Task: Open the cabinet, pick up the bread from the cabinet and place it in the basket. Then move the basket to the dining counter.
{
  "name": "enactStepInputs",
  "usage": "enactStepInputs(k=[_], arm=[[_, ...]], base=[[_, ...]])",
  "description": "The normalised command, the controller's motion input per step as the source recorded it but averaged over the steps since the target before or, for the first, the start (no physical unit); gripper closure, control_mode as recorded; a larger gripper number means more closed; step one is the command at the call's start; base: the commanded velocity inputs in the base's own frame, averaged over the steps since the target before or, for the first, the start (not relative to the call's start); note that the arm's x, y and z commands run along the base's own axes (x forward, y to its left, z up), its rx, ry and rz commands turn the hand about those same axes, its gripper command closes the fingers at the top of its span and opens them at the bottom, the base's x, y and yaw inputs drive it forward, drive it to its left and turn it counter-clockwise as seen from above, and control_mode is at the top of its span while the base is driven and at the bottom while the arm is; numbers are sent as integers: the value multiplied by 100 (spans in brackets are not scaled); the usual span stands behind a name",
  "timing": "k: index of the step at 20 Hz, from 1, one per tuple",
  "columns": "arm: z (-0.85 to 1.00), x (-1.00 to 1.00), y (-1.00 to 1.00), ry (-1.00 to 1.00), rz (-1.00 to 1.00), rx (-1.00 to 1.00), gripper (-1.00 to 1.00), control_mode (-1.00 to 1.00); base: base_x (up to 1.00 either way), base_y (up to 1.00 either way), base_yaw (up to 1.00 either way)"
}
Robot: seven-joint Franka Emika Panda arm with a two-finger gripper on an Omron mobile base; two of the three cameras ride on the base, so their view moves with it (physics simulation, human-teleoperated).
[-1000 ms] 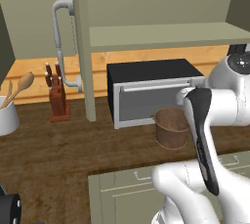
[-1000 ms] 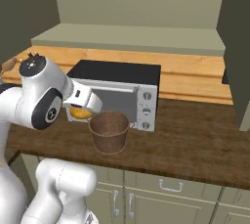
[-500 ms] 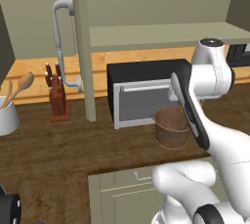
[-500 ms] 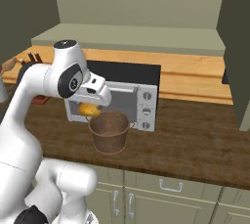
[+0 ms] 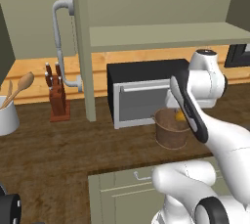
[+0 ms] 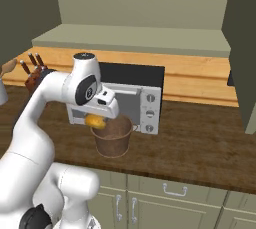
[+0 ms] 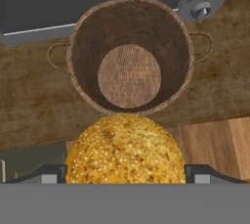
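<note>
while the gripper [image 6: 98, 121] pinches the bread [image 7: 125, 149] between its 2 wide-set fingertips, the roll hangs just above the near rim of the basket [image 7: 130, 54], which stands on the dark counter [image 6: 200, 143] in front of the microwave [image 6: 145, 98].

microwave: black-topped silver box microwave oven [image 5: 141, 93], centre
knife block: brown wooden knife block [image 5: 57, 101], 9 o'clock
utensil holder: white cup with wooden spoons [image 5: 8, 115], far 9 o'clock

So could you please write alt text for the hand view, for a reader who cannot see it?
A golden, seeded bread roll sits held in the gripper, above an empty brown woven basket. The basket stands on a dark wood counter before a microwave.
</note>
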Motion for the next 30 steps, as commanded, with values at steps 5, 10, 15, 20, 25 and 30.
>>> enactStepInputs(k=[5,10,15,20,25,30], arm=[[-23,35,-9,0,-3,0,100,-100],[-33,58,-13,0,-5,0,100,-100],[-45,46,-6,0,-2,0,100,-100],[-45,2,0,0,0,0,100,-100],[-26,0,0,-4,0,0,100,-100],[-5,0,0,0,0,0,-100,-100]], base=[[0,0,0],[0,0,0],[0,0,0],[0,0,0],[0,0,0],[0,0,0]])
